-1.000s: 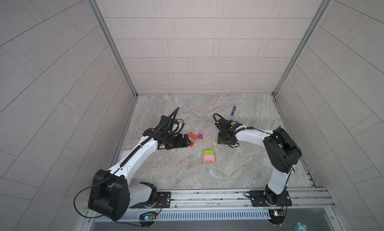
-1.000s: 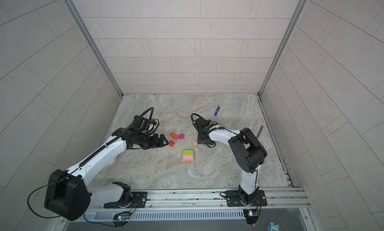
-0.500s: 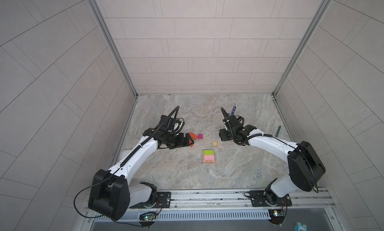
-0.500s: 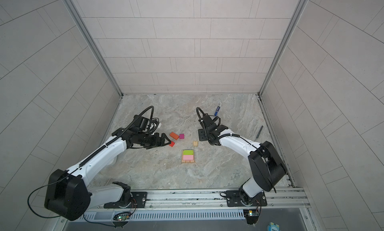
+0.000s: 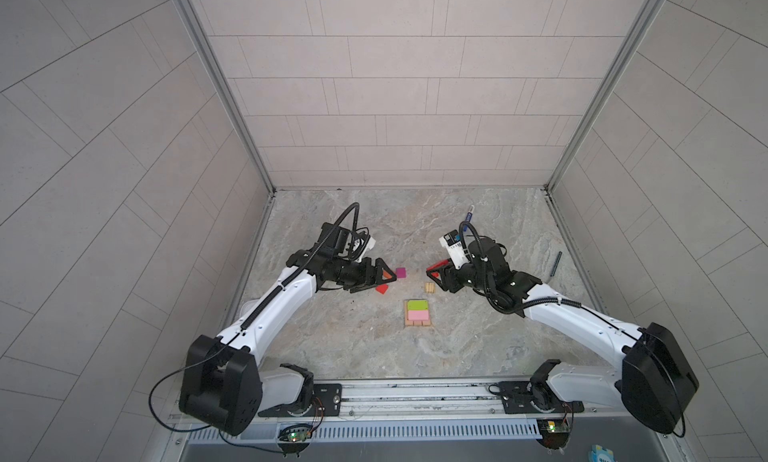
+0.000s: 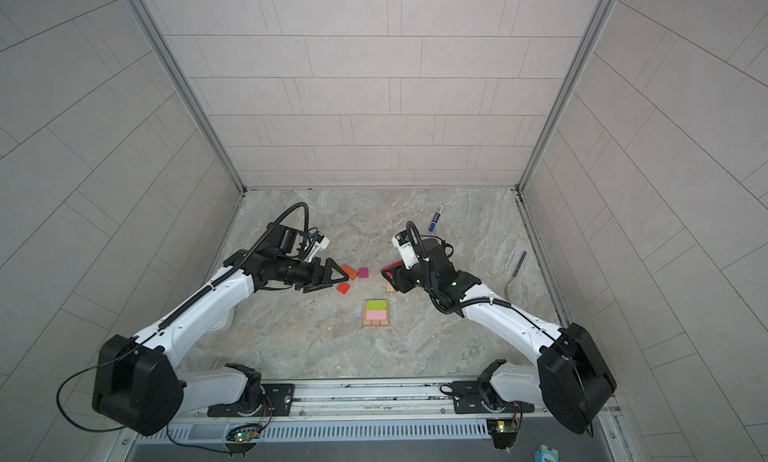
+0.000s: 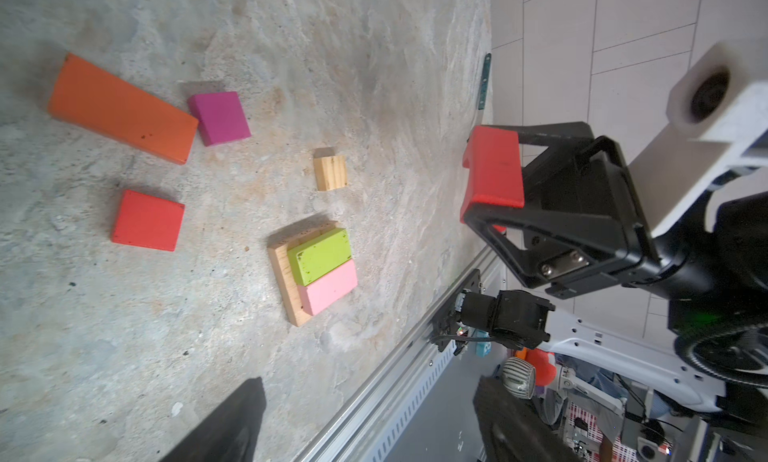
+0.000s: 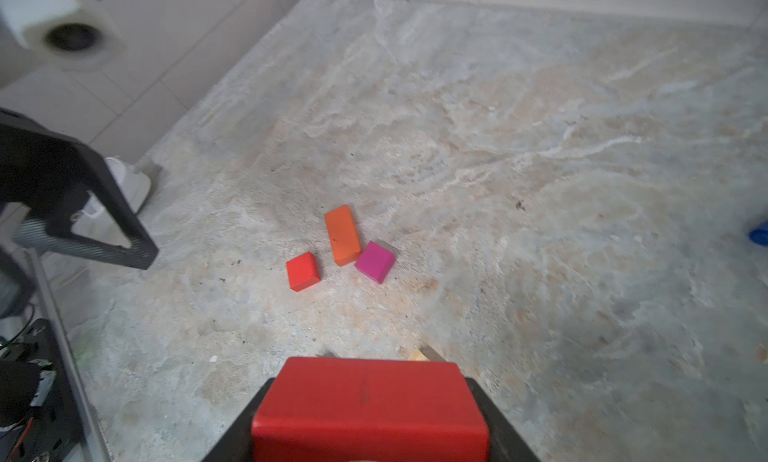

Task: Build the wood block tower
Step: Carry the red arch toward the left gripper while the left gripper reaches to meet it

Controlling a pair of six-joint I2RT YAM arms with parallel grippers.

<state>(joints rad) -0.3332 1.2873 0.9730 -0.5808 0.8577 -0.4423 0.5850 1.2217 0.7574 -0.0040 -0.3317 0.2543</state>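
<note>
The right gripper [image 5: 435, 272] was clamped on the red wooden arch block [image 7: 492, 168], raised above the marbled table [image 5: 374, 347] near a small tan wooden block [image 5: 430, 288]; the left gripper [image 7: 368, 397] stood wide and empty, close to the orange wooden brick [image 7: 122, 108], magenta wooden cube [image 7: 219, 118] and red wooden cube [image 7: 147, 220]. The wood block tower was a flat base of tan wooden planks [image 5: 417, 323] mid-table; on it lay a lime-green wooden brick [image 5: 417, 305] and a pink wooden brick [image 5: 417, 315], side by side and touching

Three bricks [image 7: 122, 108], two cubes [image 7: 147, 220] and one red arch [image 7: 492, 168]. Seemingly three tan planks [image 7: 280, 272], plus one loose tan block [image 7: 330, 173]. Two pens [image 6: 435, 218].
</note>
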